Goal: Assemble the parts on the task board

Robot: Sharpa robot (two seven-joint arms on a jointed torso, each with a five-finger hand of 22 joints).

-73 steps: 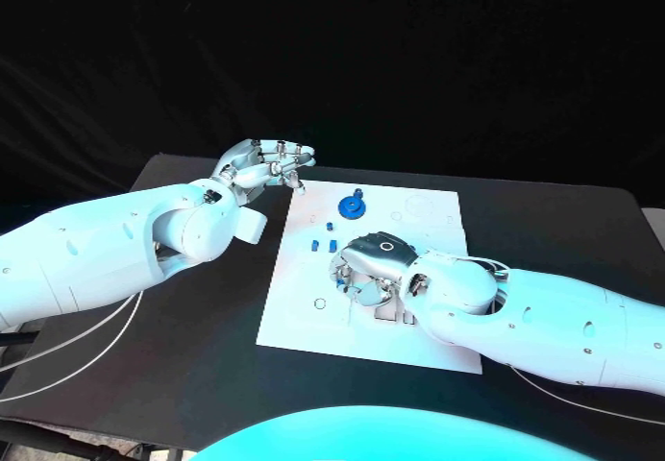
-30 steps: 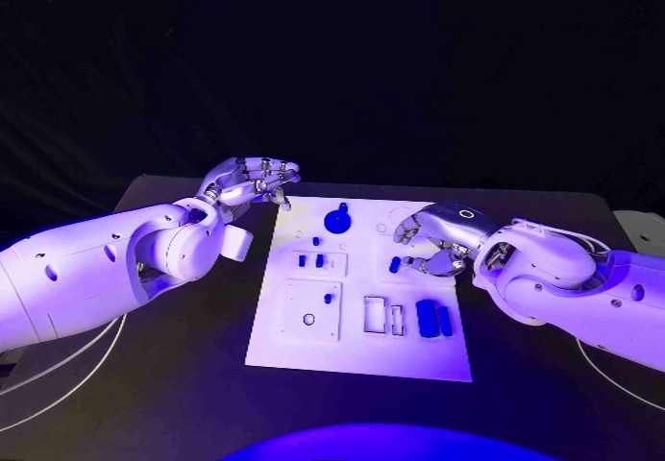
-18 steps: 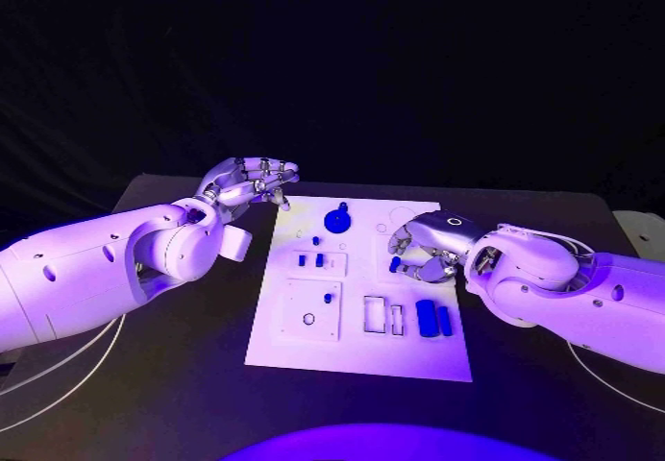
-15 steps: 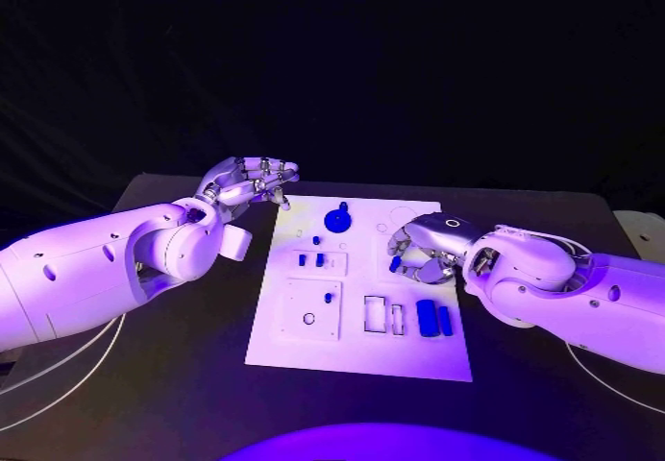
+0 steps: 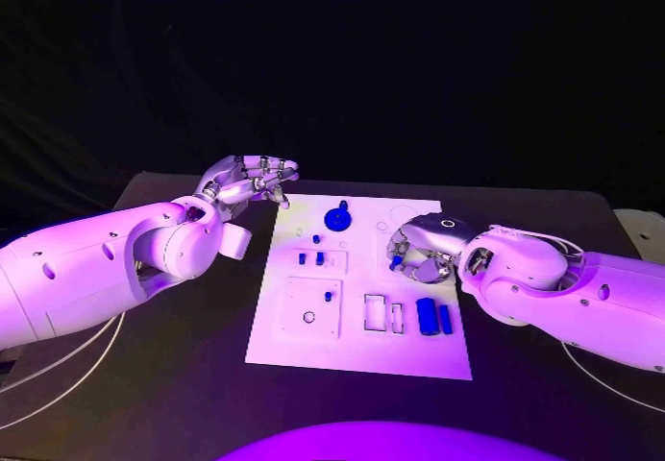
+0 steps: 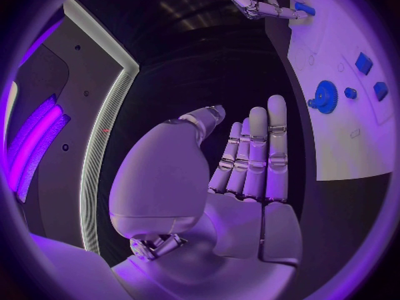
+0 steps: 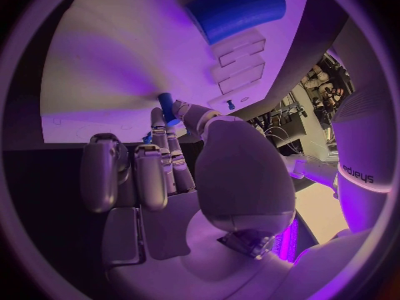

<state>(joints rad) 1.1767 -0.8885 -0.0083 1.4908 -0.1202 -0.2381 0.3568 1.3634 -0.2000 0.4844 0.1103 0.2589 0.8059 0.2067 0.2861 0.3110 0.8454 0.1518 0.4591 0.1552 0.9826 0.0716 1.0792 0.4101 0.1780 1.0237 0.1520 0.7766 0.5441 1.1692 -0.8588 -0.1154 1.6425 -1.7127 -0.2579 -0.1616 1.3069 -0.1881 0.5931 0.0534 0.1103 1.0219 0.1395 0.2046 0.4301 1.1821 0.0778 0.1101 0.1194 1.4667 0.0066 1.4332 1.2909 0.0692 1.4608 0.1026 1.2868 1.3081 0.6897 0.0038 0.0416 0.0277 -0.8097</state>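
The setting is a robotics lab. A black table stands against a black backdrop. Equipment racks stand nearby.

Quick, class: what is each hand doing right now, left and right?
Left hand: open, holding nothing, beside the task board.
Right hand: pinching a small blue part over the board.

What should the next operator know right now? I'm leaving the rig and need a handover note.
Right hand: pinches a small blue peg over the board, right of middle.
Left hand: holds nothing, fingers together, off the board's far left corner.
On the board: blue gear at the far end, small blue pieces mid-left, two blue blocks near right.
Done: unclear.
Left: place the peg, then the rest.
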